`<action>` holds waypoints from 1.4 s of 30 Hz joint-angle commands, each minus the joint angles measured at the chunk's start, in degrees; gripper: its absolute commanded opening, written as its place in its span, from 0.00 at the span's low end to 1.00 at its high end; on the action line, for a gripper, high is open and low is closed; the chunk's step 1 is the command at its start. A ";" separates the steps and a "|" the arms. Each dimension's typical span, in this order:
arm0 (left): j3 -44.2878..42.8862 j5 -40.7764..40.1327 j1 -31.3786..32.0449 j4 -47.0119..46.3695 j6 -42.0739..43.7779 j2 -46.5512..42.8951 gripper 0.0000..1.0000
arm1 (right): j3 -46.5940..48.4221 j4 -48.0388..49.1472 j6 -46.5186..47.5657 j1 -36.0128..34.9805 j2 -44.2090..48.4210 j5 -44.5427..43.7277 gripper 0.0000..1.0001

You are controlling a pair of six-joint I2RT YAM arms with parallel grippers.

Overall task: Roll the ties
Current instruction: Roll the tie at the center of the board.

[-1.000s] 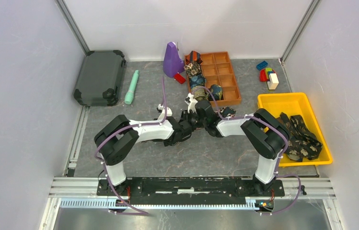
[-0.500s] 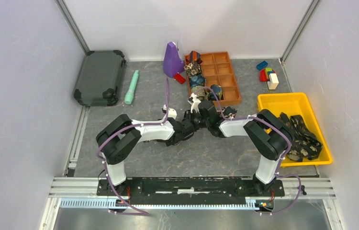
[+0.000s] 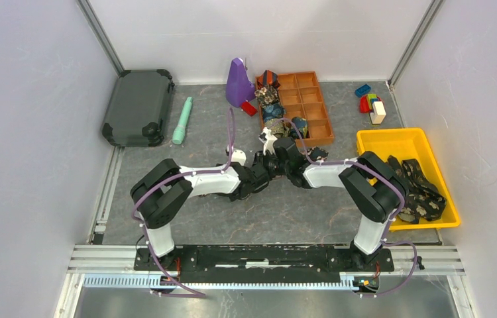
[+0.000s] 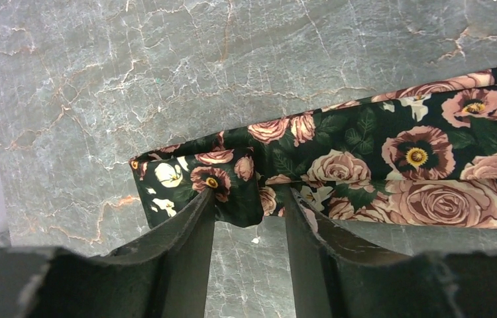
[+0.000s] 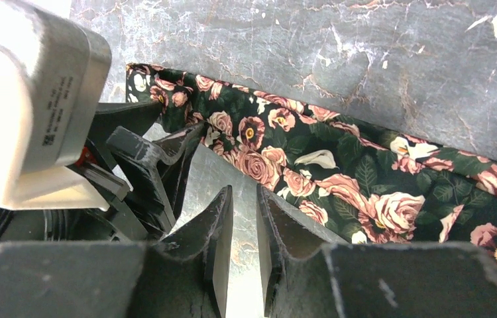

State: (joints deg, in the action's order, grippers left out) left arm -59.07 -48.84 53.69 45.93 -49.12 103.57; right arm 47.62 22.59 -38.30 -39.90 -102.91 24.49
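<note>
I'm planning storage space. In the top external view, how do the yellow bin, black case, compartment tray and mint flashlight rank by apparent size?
1. yellow bin, largest.
2. black case and compartment tray: too alike to rank.
3. mint flashlight, smallest.

I am wearing bulky black housings on my left arm (image 3: pixel 166 195) and right arm (image 3: pixel 370 189), with white links (image 3: pixel 209 179) running between them and lavender cables (image 3: pixel 230 132) looping along me. My left gripper (image 4: pixel 249 202) and right gripper (image 5: pixel 244 195) are carrying dark, matte, ridged fingers (image 5: pixel 213 232); a white box (image 5: pixel 27 106) is bearing small printed lettering.
</note>
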 commanded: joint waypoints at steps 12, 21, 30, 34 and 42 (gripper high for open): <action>-0.86 7.22 -0.08 0.21 3.23 -9.62 0.66 | 8.07 -2.46 2.56 -2.33 -0.58 0.13 0.29; 5.55 12.38 -4.60 0.52 3.78 -22.34 0.70 | 13.18 -2.98 2.73 -6.20 -4.40 1.09 0.37; 18.01 26.58 -20.23 -10.04 8.65 -35.57 0.69 | 17.81 -3.86 2.65 -9.04 -9.30 1.00 0.42; 20.68 29.56 -22.99 -13.29 10.08 -37.90 0.71 | 19.91 -4.08 2.17 -9.82 -11.78 1.00 0.43; 23.24 32.38 -26.47 -17.94 10.29 -37.20 0.71 | 22.25 -4.17 1.48 -10.29 -14.68 0.83 0.39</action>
State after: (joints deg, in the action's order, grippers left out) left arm -36.64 -18.87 28.29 32.97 -41.87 66.72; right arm 67.09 17.85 -36.71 -49.89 -116.71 25.26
